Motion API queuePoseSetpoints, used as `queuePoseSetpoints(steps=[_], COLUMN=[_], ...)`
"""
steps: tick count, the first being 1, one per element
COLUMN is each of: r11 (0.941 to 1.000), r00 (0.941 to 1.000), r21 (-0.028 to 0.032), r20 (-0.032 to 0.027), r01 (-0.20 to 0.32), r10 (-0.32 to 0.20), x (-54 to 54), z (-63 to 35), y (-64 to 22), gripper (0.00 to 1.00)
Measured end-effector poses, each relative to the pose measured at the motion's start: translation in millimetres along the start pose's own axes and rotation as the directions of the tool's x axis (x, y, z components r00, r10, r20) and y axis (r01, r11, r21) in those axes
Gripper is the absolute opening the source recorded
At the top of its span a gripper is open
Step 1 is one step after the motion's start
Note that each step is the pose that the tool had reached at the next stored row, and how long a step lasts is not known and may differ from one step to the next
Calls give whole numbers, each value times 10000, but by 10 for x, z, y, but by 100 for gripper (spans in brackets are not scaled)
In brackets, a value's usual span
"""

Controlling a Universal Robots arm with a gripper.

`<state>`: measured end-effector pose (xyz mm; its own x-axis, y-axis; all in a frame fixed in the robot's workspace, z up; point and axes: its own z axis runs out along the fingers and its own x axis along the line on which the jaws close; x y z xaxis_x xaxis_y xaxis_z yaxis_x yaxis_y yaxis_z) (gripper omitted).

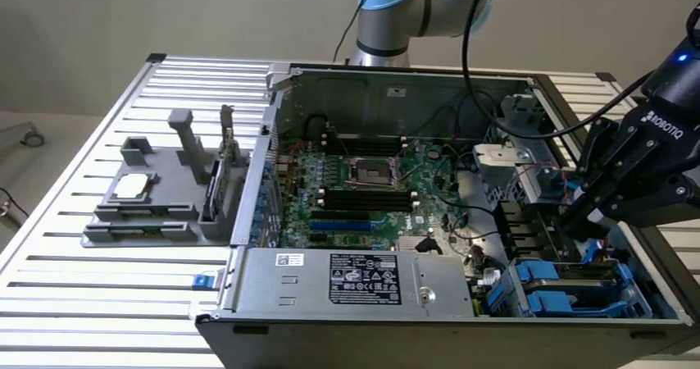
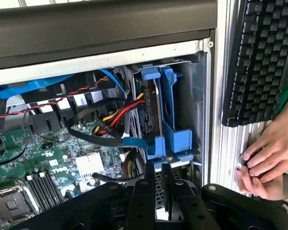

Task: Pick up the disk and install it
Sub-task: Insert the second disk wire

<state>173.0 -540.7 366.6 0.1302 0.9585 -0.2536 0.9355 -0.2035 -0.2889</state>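
Exterior view: the gripper [image 1: 579, 225] hangs over the drive bays at the exterior view's right end of the open computer case [image 1: 383, 82], which lies on a slatted metal table [image 1: 88, 303] in front of a plain wall. Blue carriers sit in the near-right corner.

Wrist view: the disk [image 2: 153, 112] sits on edge in its bay just beyond the fingers [image 2: 143, 189], long axis running away from them. Fingers look narrowly parted, holding nothing. A keyboard [image 2: 259, 62] and a person's hands [image 2: 269, 163] rest beside the case.

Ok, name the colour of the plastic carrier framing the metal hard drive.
Bright blue plastic carrier, clearest in the wrist view.
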Motion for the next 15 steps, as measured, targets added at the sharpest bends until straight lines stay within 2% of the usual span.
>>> queuePoseSetpoints(steps=[6,9,11,15], r11=[10000,9999,9997,9989], r00=[10000,9999,9998,9996], r21=[-26,-66,-143,-390], r20=[20,38,47,51], r01=[68,135,189,278], r10=[-68,-135,-188,-276], x=[3,7,8,21], z=[-16,-23,-24,-44], y=[30,49,51,42], gripper=[20,20,20,20])
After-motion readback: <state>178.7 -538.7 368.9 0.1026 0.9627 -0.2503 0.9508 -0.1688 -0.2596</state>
